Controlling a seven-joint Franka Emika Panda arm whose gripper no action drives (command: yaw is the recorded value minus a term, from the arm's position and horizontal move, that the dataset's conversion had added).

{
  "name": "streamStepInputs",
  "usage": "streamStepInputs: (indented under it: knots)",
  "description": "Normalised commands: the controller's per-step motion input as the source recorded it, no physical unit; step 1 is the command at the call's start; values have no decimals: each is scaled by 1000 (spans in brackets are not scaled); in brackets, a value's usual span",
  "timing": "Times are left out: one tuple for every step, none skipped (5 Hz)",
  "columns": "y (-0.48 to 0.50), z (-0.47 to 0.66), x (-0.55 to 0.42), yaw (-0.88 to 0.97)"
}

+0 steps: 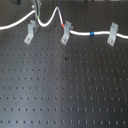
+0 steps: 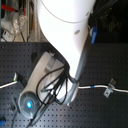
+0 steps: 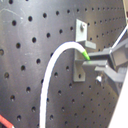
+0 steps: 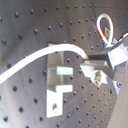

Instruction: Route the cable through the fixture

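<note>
The white cable (image 1: 50,15) runs across the far side of the board. It comes in from the first exterior view's left, rises in a hump, and passes its red band (image 1: 62,23) into the middle fixture (image 1: 65,34). It then passes its blue band (image 1: 91,34) and reaches the right fixture (image 1: 113,34). My gripper (image 1: 36,10) is shut on the cable at the green band (image 3: 86,55), just above the left fixture (image 1: 31,31). In both wrist views that fixture (image 4: 57,80) stands close beside the fingers, and the cable (image 4: 35,60) is not in its fork.
The black perforated board (image 1: 65,85) fills the first exterior view. In the second exterior view the white arm (image 2: 65,30) hides most of the scene. Only a cable stretch (image 2: 95,87) and one fixture (image 2: 108,89) show on the second exterior view's right.
</note>
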Motion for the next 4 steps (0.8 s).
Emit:
streamStepInputs:
  knots:
    - [130,123,-342,494]
    - [162,81,-309,520]
    - [194,95,-188,477]
    - [147,189,-106,463]
